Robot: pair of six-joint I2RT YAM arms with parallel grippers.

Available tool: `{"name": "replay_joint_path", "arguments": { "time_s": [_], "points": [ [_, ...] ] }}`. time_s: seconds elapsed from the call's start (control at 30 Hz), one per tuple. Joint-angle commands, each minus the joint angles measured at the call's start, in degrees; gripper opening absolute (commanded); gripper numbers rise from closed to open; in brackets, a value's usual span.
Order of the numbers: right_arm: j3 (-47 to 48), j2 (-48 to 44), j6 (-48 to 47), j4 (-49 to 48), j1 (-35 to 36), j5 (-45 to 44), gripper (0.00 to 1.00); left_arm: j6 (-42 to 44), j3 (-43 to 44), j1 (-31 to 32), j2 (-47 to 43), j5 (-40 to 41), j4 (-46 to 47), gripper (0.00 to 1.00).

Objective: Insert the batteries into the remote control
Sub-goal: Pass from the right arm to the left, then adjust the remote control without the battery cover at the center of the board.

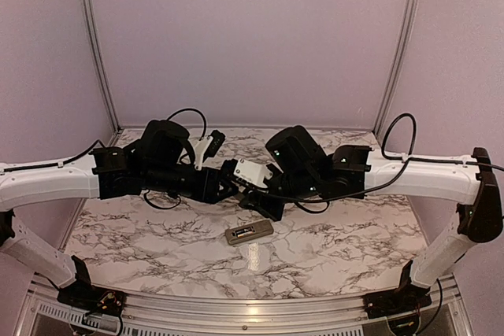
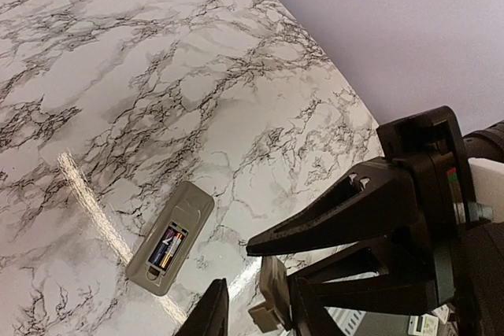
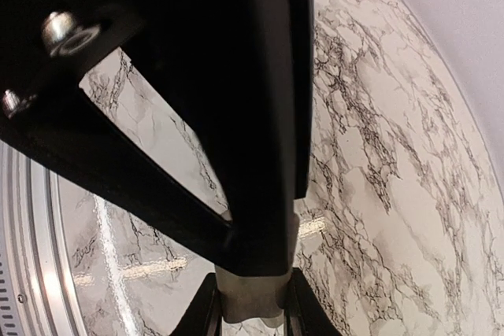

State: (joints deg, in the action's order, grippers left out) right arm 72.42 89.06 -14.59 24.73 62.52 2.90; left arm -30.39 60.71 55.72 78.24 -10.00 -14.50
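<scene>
Batteries [image 2: 167, 246]: in the remote's recess, dark and gold labels showing. Two of them sit side by side.
Remote control [image 2: 191, 204]: flat on the table, grey-tan back up, recess uncovered. From the top view it lies at mid-table, toward the near edge, just in front of where the two arms meet and clear of both.
Cover plate [image 3: 252, 295]: up off the table, a small grey-tan piece held on edge in the right hand, well above the remote.
Right hand [image 3: 252, 316]: pressed together on the cover plate, a finger tight against each side. It reaches in from the right and hangs over the middle of the table.
Left hand [image 1: 223, 185]: reaching in from the left, nose to nose with the right hand. Its wrist view shows the plate low in frame between dark fingers, with a gap on one side. It is still closing, not gripping yet.
Arms: both stretched low and nearly level across the table, meeting at the centre, with cables looping behind them.
Table [image 1: 354, 249]: white marble pattern with dark veins and a bright streak of glare beside the remote.
Backdrop [image 1: 252, 37]: plain lilac walls with metal corner rails.
</scene>
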Motion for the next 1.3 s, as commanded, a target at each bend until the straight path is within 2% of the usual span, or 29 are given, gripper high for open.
{"name": "replay_joint_path", "arguments": {
  "time_s": [0.0, 0.1, 0.23, 0.27, 0.3, 0.33, 0.4, 0.47, 0.53, 0.63, 0.73, 0.83, 1.03, 1.27],
  "points": [
    [2.3, 0.9, -0.7, 1.7, 0.9, -2.6, 0.2, -0.3, 1.6, -0.4, 1.1, -0.3, -1.7, 0.27],
    [2.3, 0.6, -0.8, 1.7, 0.9, -2.7, 0.2, -0.7, 1.5, -0.6, 1.0, -1.0, -1.3, 0.21],
    [2.0, -0.1, -0.5, 0.9, 1.0, -2.6, 0.22, -1.6, 1.4, -1.5, 1.0, -1.1, -1.7, 0.08],
    [1.8, -0.3, -0.3, 0.6, 0.9, -2.6, 0.25, -1.9, 1.3, -1.8, 0.9, -1.1, -1.6, 0.07],
    [1.7, -0.3, 0.0, 0.4, 1.0, -2.6, 0.34, -2.0, 1.1, -2.1, 0.7, -1.1, -1.6, 0.07],
    [1.7, -0.6, 0.5, 0.2, 1.0, -2.6, 0.47, -2.4, 0.7, -2.4, 0.3, -1.4, -1.1, 0.06],
    [1.7, -1.1, 1.2, 0.0, 1.0, -4.7, 0.61, -3.1, -0.2, -3.1, -0.5, -1.8, 0.2, 0.06],
    [1.1, -2.5, 2.1, -1.1, 0.5, -4.4, 0.69, -3.4, -1.1, -3.8, -1.3, -1.5, 0.8, 0.06],
    [0.1, -4.2, 3.8, -2.7, -1.6, -0.2, 0.74, -3.9, -2.5, -4.6, -2.0, -1.7, 2.0, 0.06],
    [-2.5, -6.6, 9.9, -6.4, -8.6, 7.9, 0.82, -4.8, -5.4, -5.4, -3.0, -1.8, 4.9, 0.07],
    [-5.1, -5.9, 16.4, -7.7, -17.2, 14.8, 0.82, -6.4, -9.2, -5.9, -5.1, -0.7, 9.1, 0.07],
    [-8.6, -4.1, 21.4, -10.3, -21.8, 21.9, 0.79, -8.8, -13.9, -6.4, -8.4, 1.4, 15.5, 0.07],
    [-12.9, 0.6, 27.2, -13.9, -26.2, 27.6, 0.76, -12.5, -23.7, -6.5, -12.8, 3.8, 28.0, 0.08],
    [-14.8, 8.0, 30.3, -17.9, -28.5, 32.5, 0.73, -14.7, -29.4, -6.6, -13.9, 4.9, 34.3, 0.08]
  ]
}}
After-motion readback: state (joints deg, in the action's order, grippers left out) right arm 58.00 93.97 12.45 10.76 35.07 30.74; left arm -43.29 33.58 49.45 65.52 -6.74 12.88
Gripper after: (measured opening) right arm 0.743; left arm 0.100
